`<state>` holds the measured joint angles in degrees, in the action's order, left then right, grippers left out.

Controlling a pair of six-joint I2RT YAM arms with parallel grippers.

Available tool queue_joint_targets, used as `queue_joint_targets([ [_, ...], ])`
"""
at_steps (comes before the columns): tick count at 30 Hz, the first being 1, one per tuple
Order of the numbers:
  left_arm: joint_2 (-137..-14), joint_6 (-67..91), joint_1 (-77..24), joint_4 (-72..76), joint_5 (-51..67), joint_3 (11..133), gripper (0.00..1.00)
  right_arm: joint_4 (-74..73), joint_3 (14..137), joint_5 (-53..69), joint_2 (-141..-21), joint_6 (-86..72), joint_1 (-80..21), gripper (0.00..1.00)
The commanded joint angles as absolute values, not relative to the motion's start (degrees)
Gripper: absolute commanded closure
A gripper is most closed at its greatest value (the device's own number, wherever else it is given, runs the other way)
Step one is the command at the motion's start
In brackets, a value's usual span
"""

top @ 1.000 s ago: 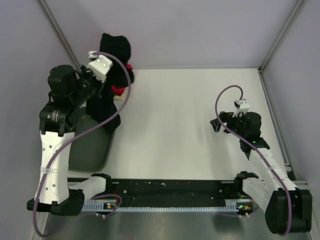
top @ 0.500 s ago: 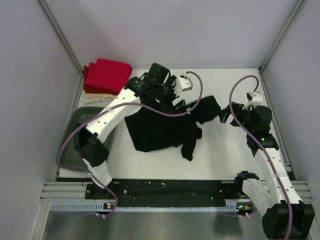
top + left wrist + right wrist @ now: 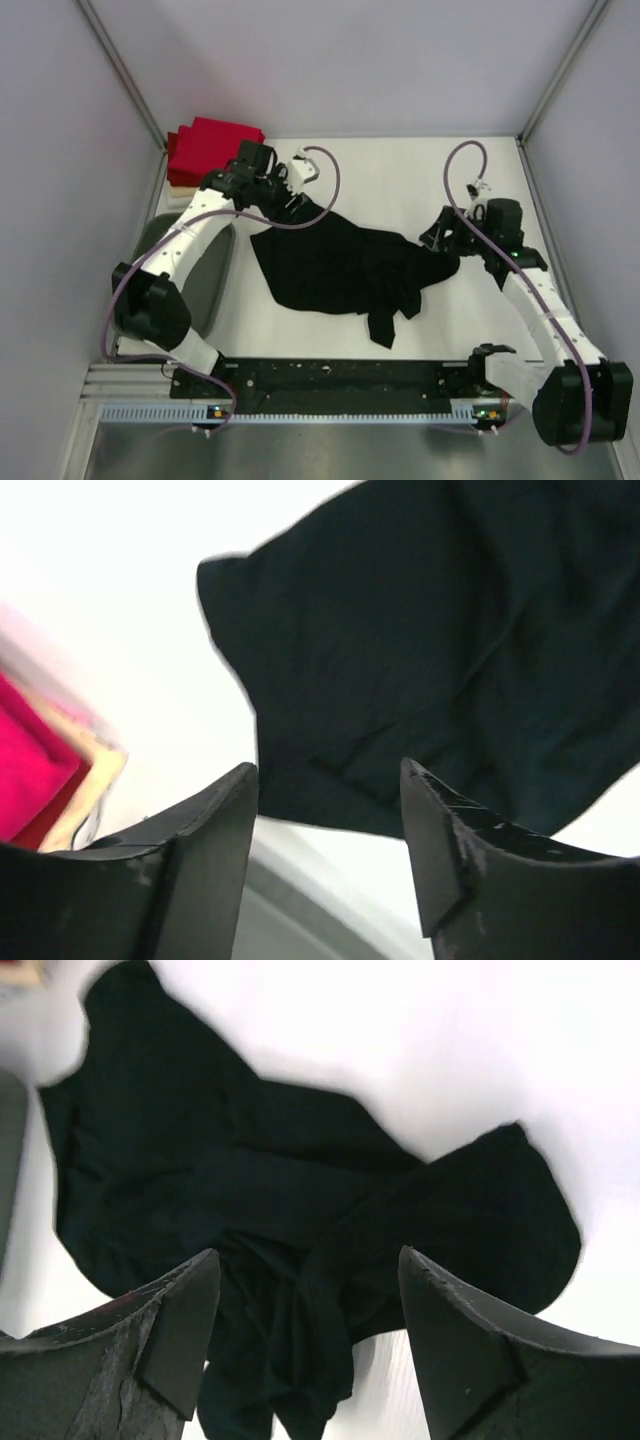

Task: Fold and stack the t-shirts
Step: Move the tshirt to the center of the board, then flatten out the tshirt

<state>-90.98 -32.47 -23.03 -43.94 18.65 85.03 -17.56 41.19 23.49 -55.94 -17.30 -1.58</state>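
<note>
A plain black t-shirt [image 3: 340,268] lies crumpled and partly spread on the white table, with a twisted tail toward the near edge. My left gripper [image 3: 296,205] hovers at its far-left corner, open with nothing between the fingers [image 3: 330,780]. The black t-shirt [image 3: 400,630] lies just beyond those fingers. At the shirt's right edge my right gripper [image 3: 440,236] is open over the bunched black t-shirt [image 3: 250,1180], its fingers [image 3: 310,1260] apart and not closed on the cloth. Folded red t-shirts [image 3: 212,146] are stacked at the back left, with a cream one [image 3: 97,770] under them.
A grey oval tub [image 3: 208,285] stands at the left, partly under the left arm; its rim [image 3: 300,910] shows below the left fingers. Purple walls close in the back and both sides. The black rail [image 3: 340,378] runs along the near edge.
The left arm carried the black shirt from the back left to the table's middle and let it go. It then drew back left. The right arm barely moved and is now at the shirt's right edge.
</note>
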Motion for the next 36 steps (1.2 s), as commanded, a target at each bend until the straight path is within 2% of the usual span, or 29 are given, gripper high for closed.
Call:
queue_joint_targets([
  [1,-93.86,-39.80,-21.88,-38.59,8.55,77.89,0.38,-23.10,45.61,12.60,-63.87,-18.54,-10.62,0.29],
  [5,-99.74,-43.24,-21.97,-32.71,2.29,75.85,0.32,-24.61,48.86,7.92,-72.49,-19.95,-11.60,0.29],
  [9,-105.98,-45.34,-22.06,-28.66,-1.47,77.60,0.25,-23.03,50.62,8.87,-79.43,-21.09,-11.78,0.30],
  [16,-112.41,-50.53,-21.88,-30.57,-4.49,80.24,0.24,-18.55,51.77,12.04,-89.64,-22.50,-11.95,0.31],
  [18,-113.55,-51.06,-21.88,-30.94,-4.31,80.16,0.24,-17.67,52.12,12.65,-92.45,-22.41,-12.04,0.36],
  [19,-114.16,-51.15,-21.80,-30.50,-4.74,79.98,0.25,-17.49,52.38,12.66,-93.24,-22.41,-12.04,0.45],
  [21,-115.04,-50.89,-21.80,-30.06,-4.31,80.59,0.36,-17.49,53.43,12.39,-94.48,-21.80,-11.95,0.66],
  [23,-116.19,-49.93,-21.80,-31.54,-2.73,82.60,0.68,-17.93,55.36,11.69,-94.75,-21.19,-11.78,0.83],
  [24,-116.63,-49.23,-21.88,-32.94,-1.94,84.36,0.87,-18.63,56.94,11.60,-94.66,-20.49,-11.60,0.94],
  [25,-116.98,-48.44,-21.80,-34.26,-1.50,85.68,1.00,-19.68,58.52,11.34,-94.22,-19.96,-11.34,1.00],
  [36,-109.00,-42.80,-17.14,-35.85,-4.58,101.24,1.00,-29.35,80.49,15.55,-82.19,-11.96,-5.10,1.00],
])
